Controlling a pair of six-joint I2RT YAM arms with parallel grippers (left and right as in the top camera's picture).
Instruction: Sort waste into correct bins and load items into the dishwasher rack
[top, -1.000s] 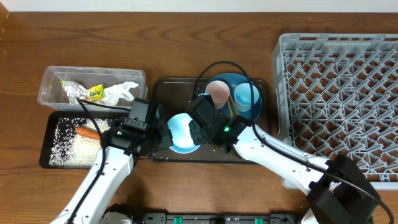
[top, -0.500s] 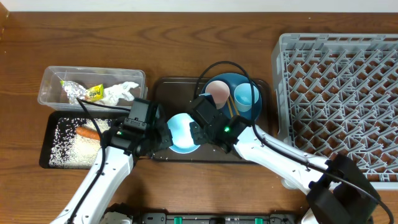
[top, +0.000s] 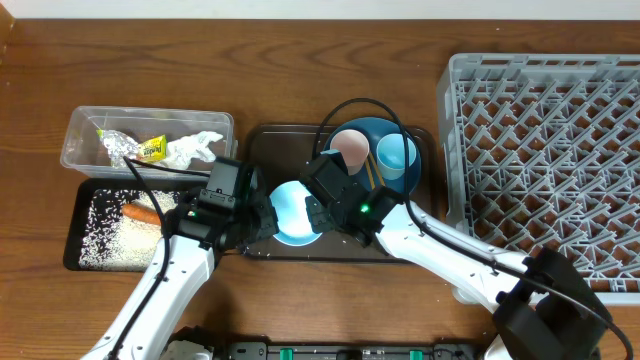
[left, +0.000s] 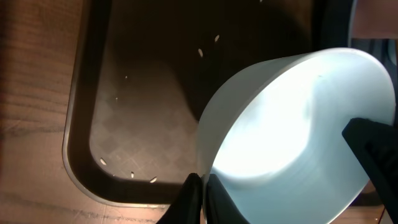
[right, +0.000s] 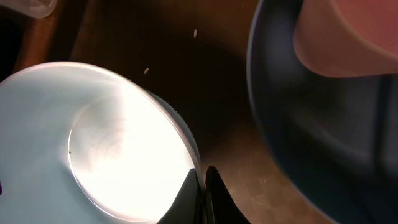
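The white bowl (top: 291, 211) with its light-blue outside sits over the dark brown serving tray (top: 262, 140), held from both sides. My left gripper (left: 203, 186) is shut on its left rim, and my right gripper (right: 201, 177) is shut on its right rim. The bowl (left: 292, 130) looks empty inside and fills much of both wrist views (right: 93, 149). The blue plate (top: 362, 130) holds the pale pink cup (top: 350, 148), the light blue cup (top: 396, 155) and the wooden chopsticks (top: 372, 172). Foil (top: 122, 148) and tissue (top: 192, 148) lie in the clear tub (top: 80, 122); carrot (top: 142, 212) and rice (top: 108, 235) lie in the black tray (top: 72, 240).
The grey dishwasher rack (top: 545, 170) takes up the right side of the table. A few loose rice grains (left: 134, 175) lie on the brown tray floor under the bowl. Black cables (top: 355, 108) arc over the plate.
My right gripper's jaws have closed onto the bowl's right rim. Nothing else has visibly moved.
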